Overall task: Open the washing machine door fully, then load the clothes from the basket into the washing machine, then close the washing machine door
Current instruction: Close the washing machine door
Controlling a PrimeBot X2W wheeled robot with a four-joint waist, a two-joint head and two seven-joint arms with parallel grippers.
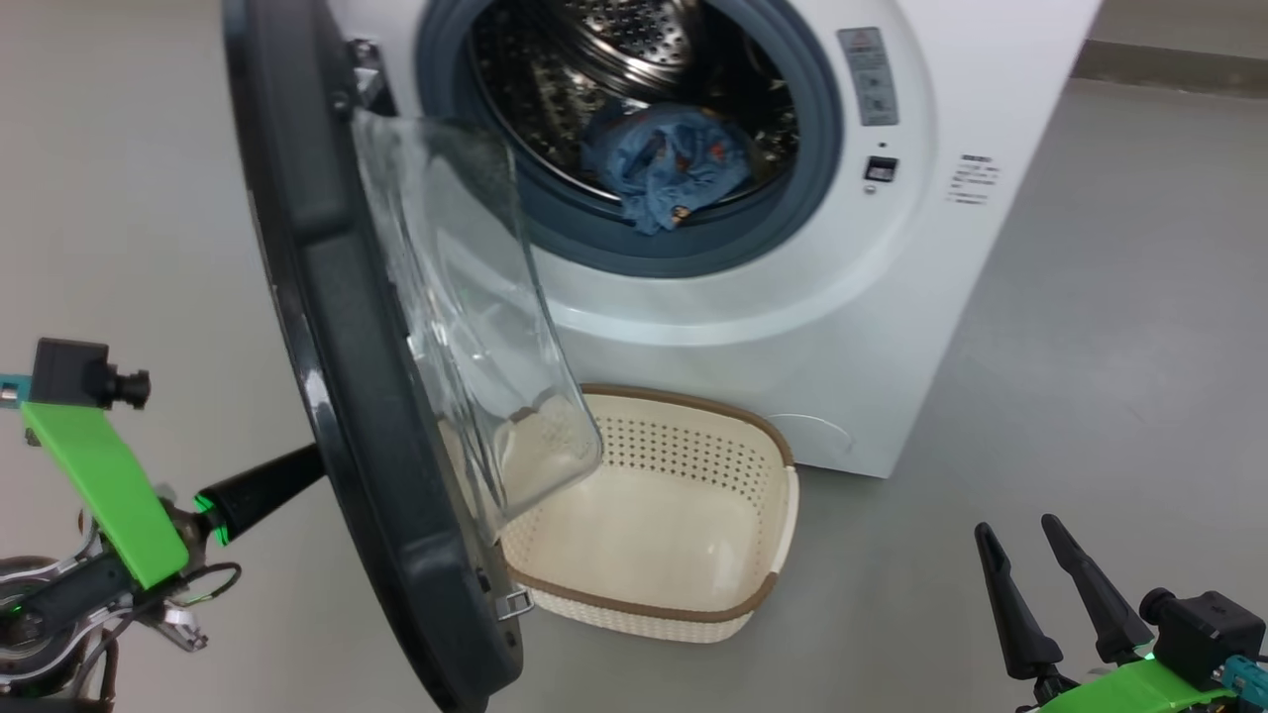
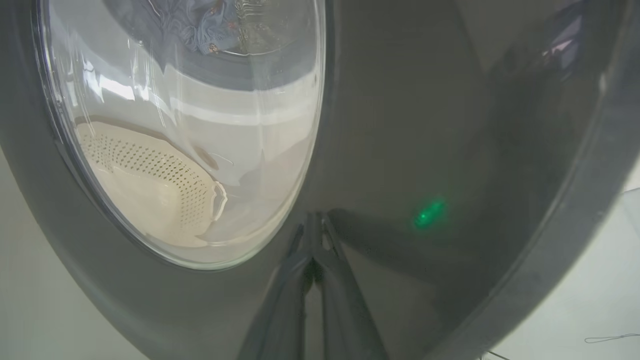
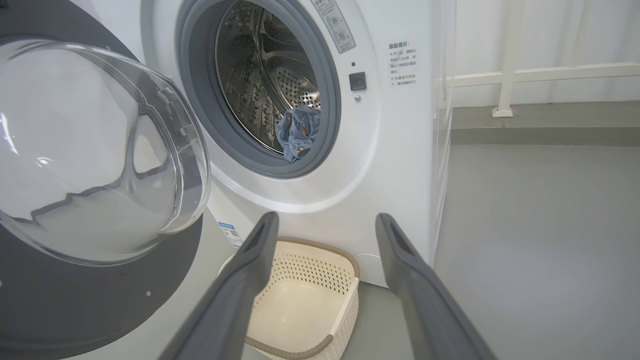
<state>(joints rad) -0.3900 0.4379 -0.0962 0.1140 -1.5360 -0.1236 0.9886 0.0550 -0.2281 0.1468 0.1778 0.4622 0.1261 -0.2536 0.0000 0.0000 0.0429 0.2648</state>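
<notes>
Floor (image 1: 1100,327): smooth, matt grey, seen across the head view. A low ledge (image 1: 1174,67) of darker grey is noted along its far edge, at the upper right of that view. In the right wrist view the ledge is seen running at the foot of a white wall (image 3: 560,30). A white horizontal rail (image 3: 565,74) is mounted across the wall, joined to a white upright post (image 3: 506,55); the post's flared foot is set on the ledge. In the left wrist view a thin dark wire (image 2: 612,338) is recorded lying on pale floor, lower right corner.
</notes>
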